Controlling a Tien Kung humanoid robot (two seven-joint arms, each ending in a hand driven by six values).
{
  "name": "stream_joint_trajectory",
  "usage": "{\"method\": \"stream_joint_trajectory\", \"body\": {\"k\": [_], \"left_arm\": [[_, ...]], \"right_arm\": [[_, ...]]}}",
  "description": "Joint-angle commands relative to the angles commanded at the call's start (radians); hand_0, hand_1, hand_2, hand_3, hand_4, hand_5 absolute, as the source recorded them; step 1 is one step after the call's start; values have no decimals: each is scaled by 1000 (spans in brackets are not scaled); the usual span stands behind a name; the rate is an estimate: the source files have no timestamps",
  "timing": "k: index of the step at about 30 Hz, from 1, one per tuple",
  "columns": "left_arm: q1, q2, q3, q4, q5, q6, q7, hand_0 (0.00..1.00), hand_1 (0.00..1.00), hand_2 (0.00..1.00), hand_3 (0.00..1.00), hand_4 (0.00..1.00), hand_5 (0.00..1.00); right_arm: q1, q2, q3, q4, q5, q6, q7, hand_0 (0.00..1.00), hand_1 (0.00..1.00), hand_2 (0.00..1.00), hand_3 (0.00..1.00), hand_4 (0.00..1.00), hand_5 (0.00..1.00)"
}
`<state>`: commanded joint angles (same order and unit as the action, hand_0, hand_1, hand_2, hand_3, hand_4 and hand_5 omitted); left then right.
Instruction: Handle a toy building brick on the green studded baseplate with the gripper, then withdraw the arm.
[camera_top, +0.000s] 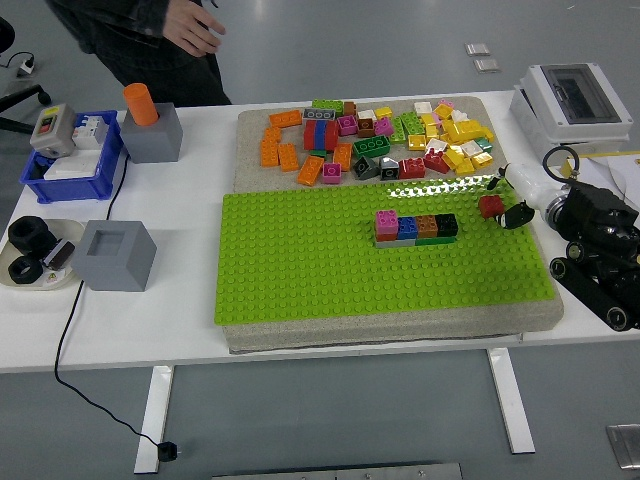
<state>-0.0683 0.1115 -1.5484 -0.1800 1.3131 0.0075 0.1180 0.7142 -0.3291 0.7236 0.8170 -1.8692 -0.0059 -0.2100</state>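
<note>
No text, label or number seems legible at this resolution.

bright, even overhead light — soft shadows, glare on baseplate (470, 183).

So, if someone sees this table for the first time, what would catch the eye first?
Probably the bright green baseplate at the centre, with a short row of coloured bricks standing on it. Behind it lies a mixed pile of loose bricks. At the right edge, the right hand is open beside a small red brick.

Right robot hand (512, 205) low, fingers unclear
</note>
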Motion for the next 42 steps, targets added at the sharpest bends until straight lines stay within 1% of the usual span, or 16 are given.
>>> {"method": "stream_joint_trajectory", "body": {"k": [2, 3, 8, 9, 14, 15, 20, 21, 23, 33, 42], "left_arm": [[-1, 0, 0, 0, 1, 0, 0, 637, 640, 612, 628, 628, 267], [-1, 0, 1, 0, 1, 0, 0, 637, 640, 612, 628, 628, 267], [-2, 0, 2, 0, 1, -1, 0, 637, 640, 612, 628, 628, 267], [-2, 0, 3, 0, 0, -1, 0, 638, 640, 612, 629, 628, 267], [-1, 1, 4, 0, -1, -1, 0, 638, 640, 612, 629, 628, 267], [-1, 1, 5, 0, -1, -1, 0, 638, 640, 612, 629, 628, 267], [-2, 0, 6, 0, -1, -2, -2, 638, 640, 612, 629, 628, 267], [-2, 0, 7, 0, -1, -2, -2, 638, 640, 612, 628, 628, 268], [-2, 0, 8, 0, -1, -2, -3, 638, 640, 612, 628, 628, 268], [-2, -1, 12, 0, -2, -3, -5, 638, 640, 612, 629, 628, 268], [-2, -2, 13, 0, -3, -3, -5, 638, 640, 612, 628, 628, 268]], "right_arm": [[1, 4, -1, -6, 1, 1, 0, 822, 848, 885, 696, 722, 85], [1, 6, -1, -9, 1, 1, 1, 822, 848, 884, 648, 718, 85], [0, 13, 2, -25, 1, 2, 2, 822, 848, 884, 648, 718, 85], [1, 14, 3, -29, 2, 2, 3, 823, 848, 881, 637, 680, 123], [0, 16, 5, -42, 7, 0, 7, 823, 848, 881, 637, 680, 123], [0, 16, 6, -44, 7, 0, 8, 823, 846, 878, 630, 615, 160], [0, 18, 5, -51, 12, -3, 10, 823, 846, 878, 630, 615, 160], [0, 18, 5, -52, 13, -3, 10, 823, 846, 876, 625, 603, 177], [0, 19, 4, -53, 16, -5, 11, 823, 846, 876, 625, 603, 177], [0, 22, -5, -47, 24, -6, 11, 823, 844, 873, 625, 629, 165], [1, 19, -11, -39, 28, -6, 10, 822, 842, 873, 624, 622, 169]]}}
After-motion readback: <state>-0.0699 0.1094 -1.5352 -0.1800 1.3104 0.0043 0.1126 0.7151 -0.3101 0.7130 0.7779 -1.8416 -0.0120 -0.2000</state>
